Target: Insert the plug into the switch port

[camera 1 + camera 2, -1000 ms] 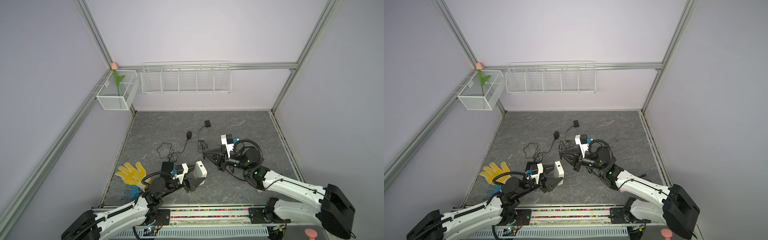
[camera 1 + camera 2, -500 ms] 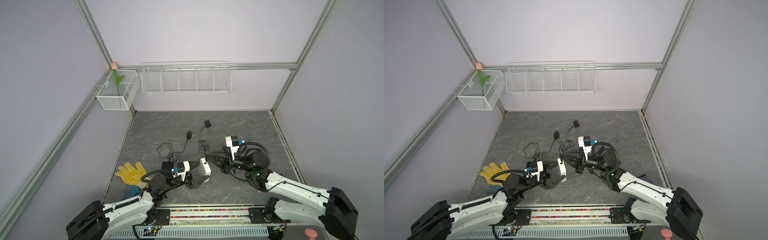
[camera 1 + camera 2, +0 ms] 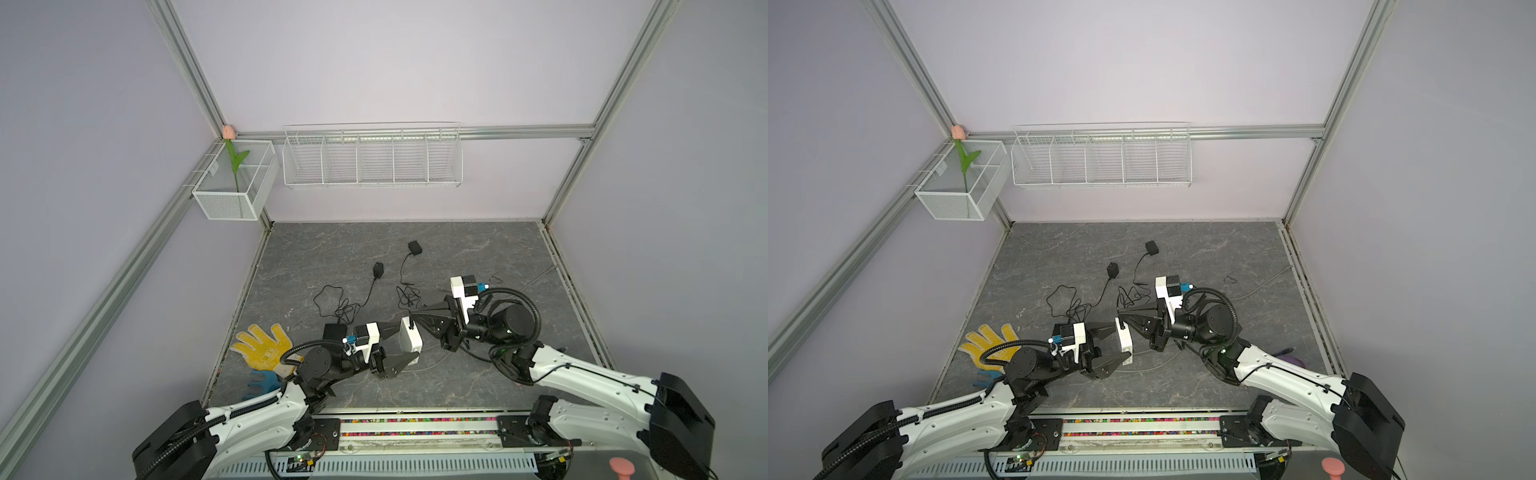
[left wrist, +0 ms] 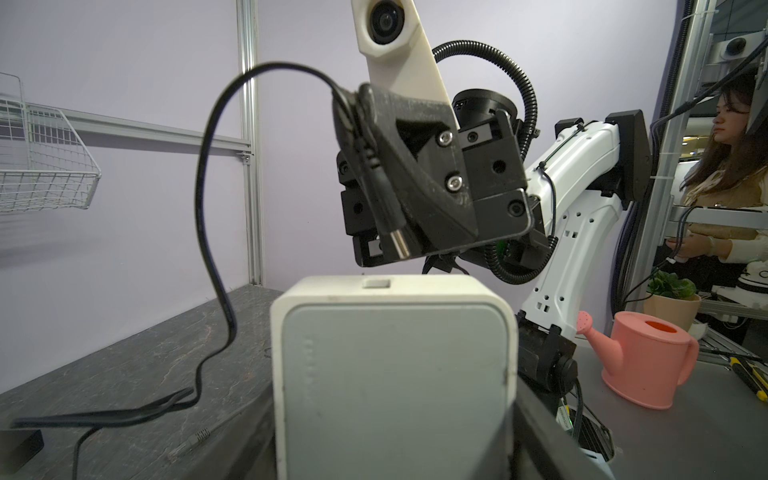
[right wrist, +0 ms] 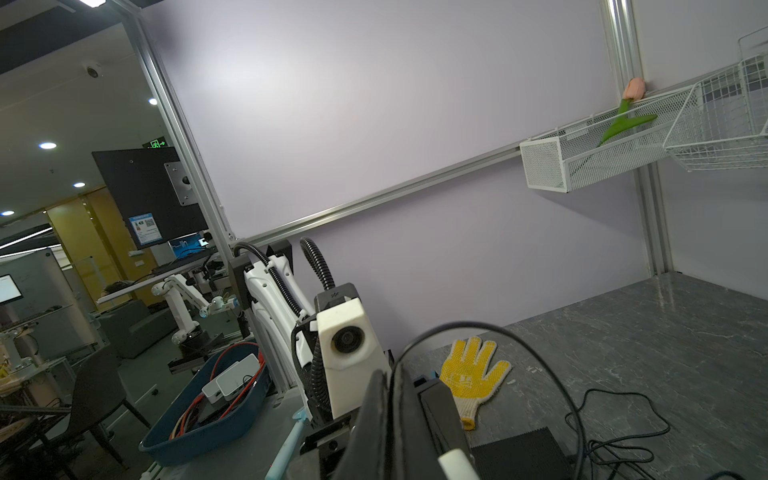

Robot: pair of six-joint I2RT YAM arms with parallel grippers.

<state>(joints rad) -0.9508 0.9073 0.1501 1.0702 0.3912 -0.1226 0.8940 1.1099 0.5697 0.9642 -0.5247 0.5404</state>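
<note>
The white box-shaped switch (image 3: 410,340) (image 3: 1124,340) is held off the table, and my left gripper (image 3: 407,347) (image 3: 1121,347) is shut on its two sides. In the left wrist view the switch (image 4: 395,374) fills the foreground, with a small slot in its upper face. My right gripper (image 3: 412,321) (image 3: 1120,312) is shut on the black plug (image 4: 386,203) and points at the switch. The plug's metal tip hangs a short way above that face, apart from it. Its cable (image 5: 519,336) loops away from the shut fingers (image 5: 376,411).
A yellow glove (image 3: 266,347) and a blue one (image 3: 262,382) lie at the front left. Two black adapters (image 3: 378,269) (image 3: 414,248) with tangled leads and a black box (image 3: 334,332) lie mid-table. A grey cable (image 3: 432,365) runs under the grippers. Wire baskets (image 3: 372,158) hang on the back wall.
The left arm has carried the switch a little to the right, toward the plug. The right gripper has shifted slightly, its tip now right over the switch's far edge. Both grips are unchanged.
</note>
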